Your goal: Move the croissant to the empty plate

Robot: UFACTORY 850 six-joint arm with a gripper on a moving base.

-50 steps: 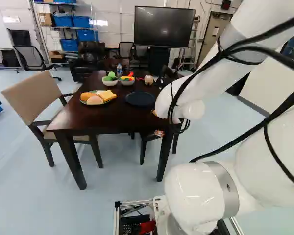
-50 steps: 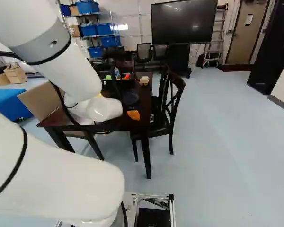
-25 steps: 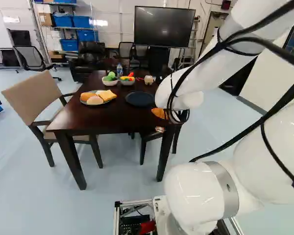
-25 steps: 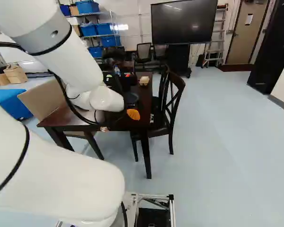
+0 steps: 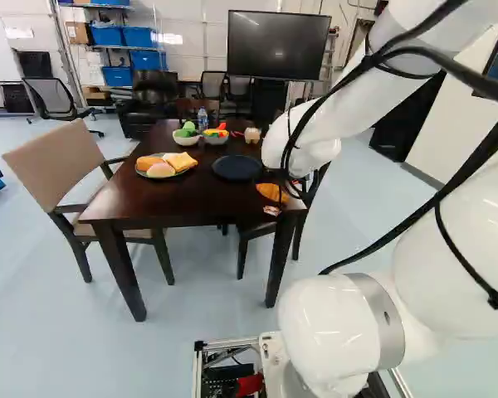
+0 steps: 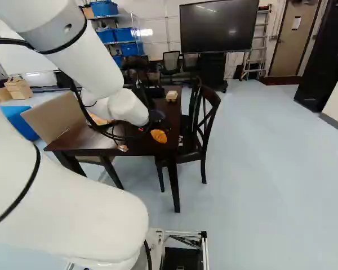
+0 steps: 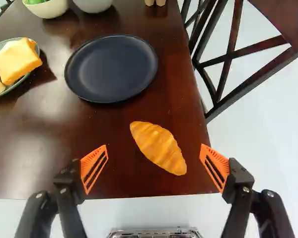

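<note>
Lying on the worktop (image 7: 99, 124), the croissant (image 7: 158, 148) was just beside the dark plate (image 7: 111, 68), on the side nearer the arm (image 5: 340, 112) and a little toward the crossed-back chair (image 6: 204, 118). It touched neither the plate nor the gripper (image 6: 132, 138). The plate itself held nothing.

The gripper was spread wide and held nothing, its orange pads (image 7: 88, 161) facing each other across a broad gap. It hung on the same side of the plate as the croissant, which was ahead of that gap and tilted across it, one end pointing toward the plate.

Beside the plate, away from the crossed-back chair, a green plate (image 7: 13, 88) carried a yellow slice (image 7: 19, 62), an orange bun (image 5: 148, 162) and a round pinkish piece (image 5: 160, 171). Beyond the dark plate, farther from the arm, were two pale bowls, one with a green piece (image 5: 185, 131) in it and the other with yellow and red pieces. A small tan object (image 5: 251, 134) was also beyond the plate, toward the chair side.
</note>
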